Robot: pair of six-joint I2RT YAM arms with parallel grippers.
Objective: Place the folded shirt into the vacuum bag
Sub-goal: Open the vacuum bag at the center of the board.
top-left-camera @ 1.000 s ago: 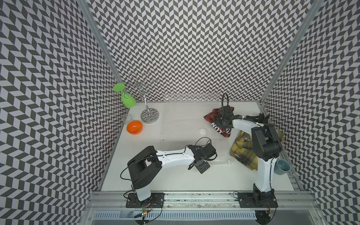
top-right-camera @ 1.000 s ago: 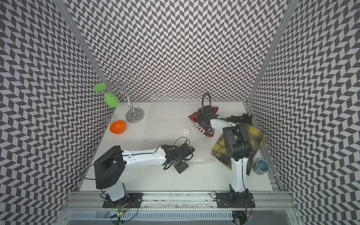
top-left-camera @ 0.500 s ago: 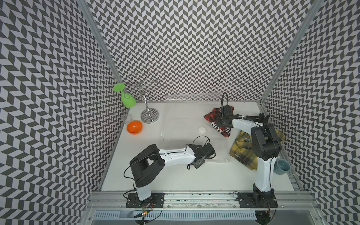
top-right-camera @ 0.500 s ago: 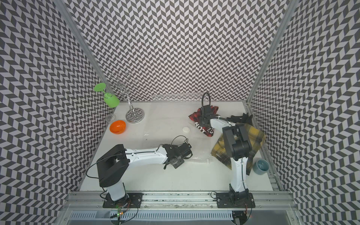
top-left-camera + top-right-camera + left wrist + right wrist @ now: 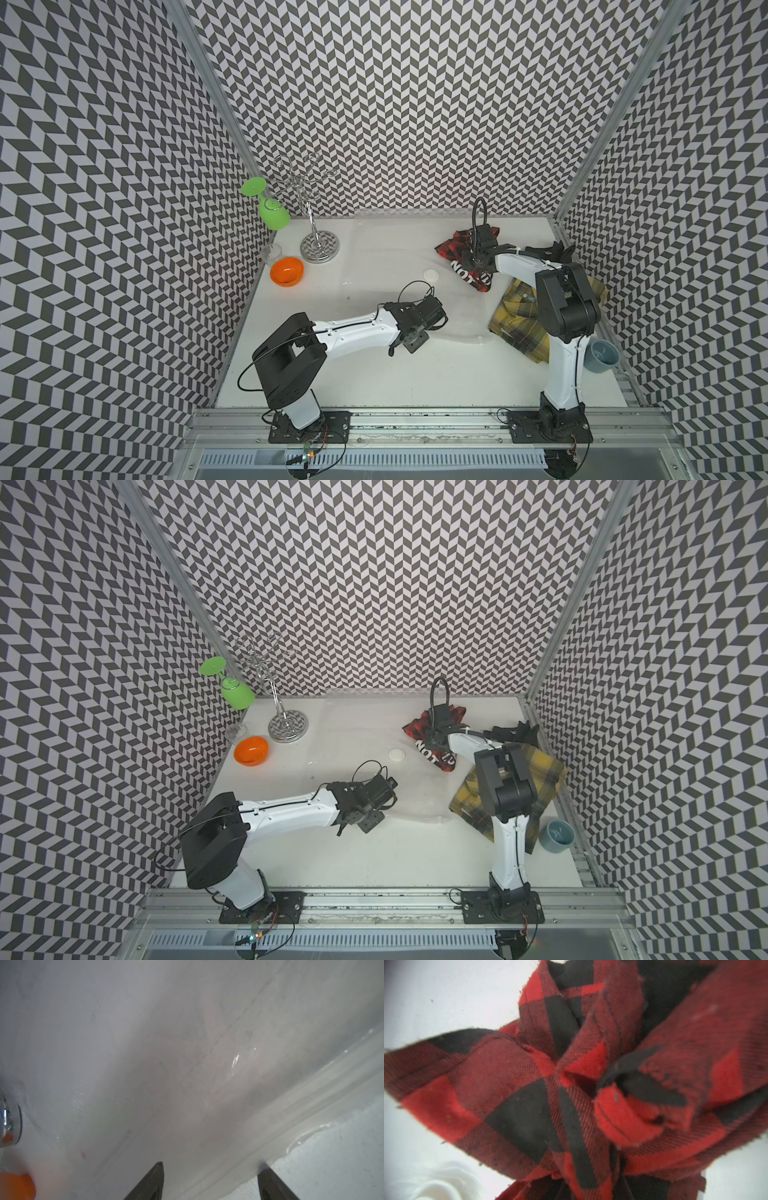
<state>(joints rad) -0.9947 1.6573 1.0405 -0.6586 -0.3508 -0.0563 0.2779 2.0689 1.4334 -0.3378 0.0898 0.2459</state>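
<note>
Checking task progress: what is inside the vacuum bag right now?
Through the clear vacuum bag only the white table shows: no cloth in the visible stretch. The red plaid shirt, bunched in the right gripper, hides whatever plastic lies beneath it, so that part cannot be checked.

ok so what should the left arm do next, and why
Probably close the left gripper on the zip-seal edge of the vacuum bag. Its jaws stand open with that whitish edge running between the fingertips, and nothing is gripped. The right gripper is shut on the bunched red plaid shirt, so the bag's mouth likely needs holding first.
</note>
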